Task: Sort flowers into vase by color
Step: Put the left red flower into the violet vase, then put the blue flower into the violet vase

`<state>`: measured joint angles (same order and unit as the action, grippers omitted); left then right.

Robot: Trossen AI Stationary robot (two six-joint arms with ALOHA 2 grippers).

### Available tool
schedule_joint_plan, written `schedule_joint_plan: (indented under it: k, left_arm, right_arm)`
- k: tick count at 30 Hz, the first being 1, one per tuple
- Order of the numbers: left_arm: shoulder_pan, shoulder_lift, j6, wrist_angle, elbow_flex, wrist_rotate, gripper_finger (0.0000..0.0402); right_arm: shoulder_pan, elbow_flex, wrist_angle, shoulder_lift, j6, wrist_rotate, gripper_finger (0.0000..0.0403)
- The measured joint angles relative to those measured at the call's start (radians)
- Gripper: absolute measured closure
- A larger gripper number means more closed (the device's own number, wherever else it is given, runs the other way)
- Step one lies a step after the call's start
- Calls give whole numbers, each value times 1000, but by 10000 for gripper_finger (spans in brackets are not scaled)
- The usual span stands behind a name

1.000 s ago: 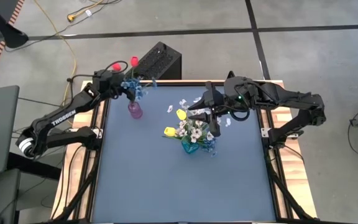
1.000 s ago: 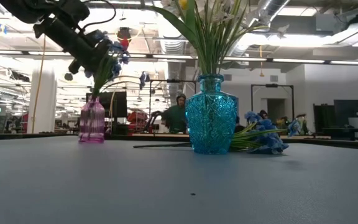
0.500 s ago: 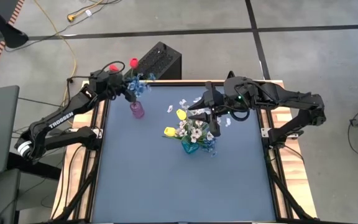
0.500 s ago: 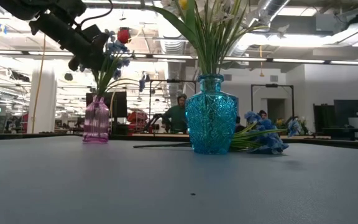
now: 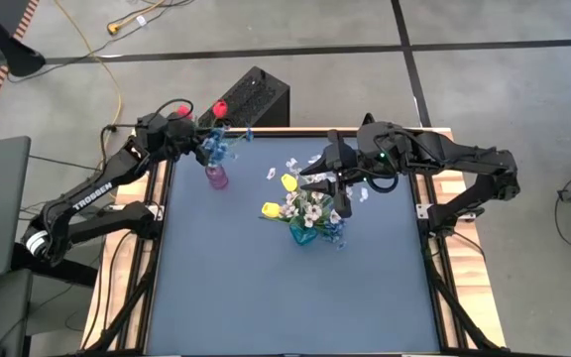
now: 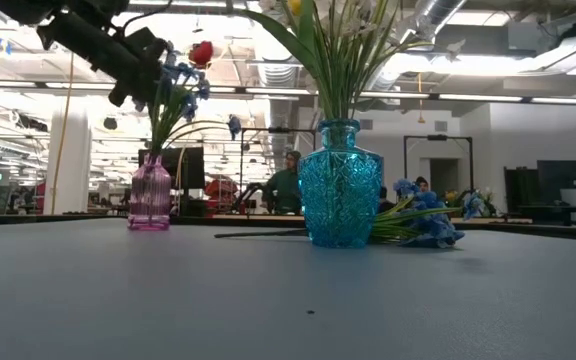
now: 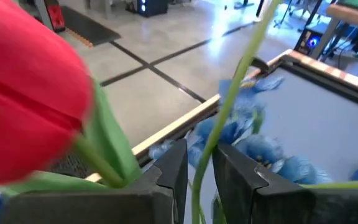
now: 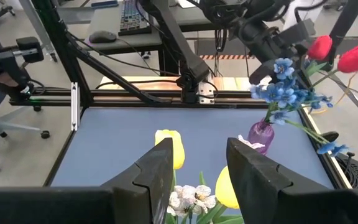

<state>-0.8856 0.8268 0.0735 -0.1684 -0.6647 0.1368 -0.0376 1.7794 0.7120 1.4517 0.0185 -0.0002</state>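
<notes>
My left gripper (image 5: 198,139) is part open around a green stem above the pink vase (image 5: 216,177), at the far left of the table. Blue sprigs (image 6: 180,88) and red tulips (image 8: 321,46) rise from this vase's neck (image 6: 150,158). My right gripper (image 5: 337,190) hovers open over the teal vase (image 6: 339,185), touching nothing. That vase holds yellow tulips (image 5: 288,181) and white sprigs (image 5: 310,208). A blue sprig (image 6: 423,222) lies flat on the table beside the teal vase. My left gripper has a thin green stem (image 7: 199,180) loose between its two parted fingers, part-way up the stem. The fingers slant down from the table's left side (image 6: 133,70) and lie across the stem. The stem stands nearly upright, its lower end in the pink vase's neck.
A black box (image 5: 254,96) stands just beyond the table's far edge, behind the pink vase. Wooden rails (image 5: 442,183) frame the mat left and right. The near half of the mat (image 5: 295,297) is bare. A person (image 6: 286,185) shows in the room beyond.
My left gripper has risen a little above the pink vase, now slightly open around the stem, and the red tulip and blue blossoms have gone up with it. The stems' lower ends stay in the vase.
</notes>
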Motion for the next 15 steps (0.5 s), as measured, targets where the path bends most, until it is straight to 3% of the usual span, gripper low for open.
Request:
schedule_joint_plan:
  k: [11,15]
  left_arm:
    - [0,-116,2,2,-1,2,335]
    - [0,-156,15,2,-1,57,335]
  right_arm:
    - [0,0,-1,0,0,0,227]
    - [0,0,12,-6,0,0,227]
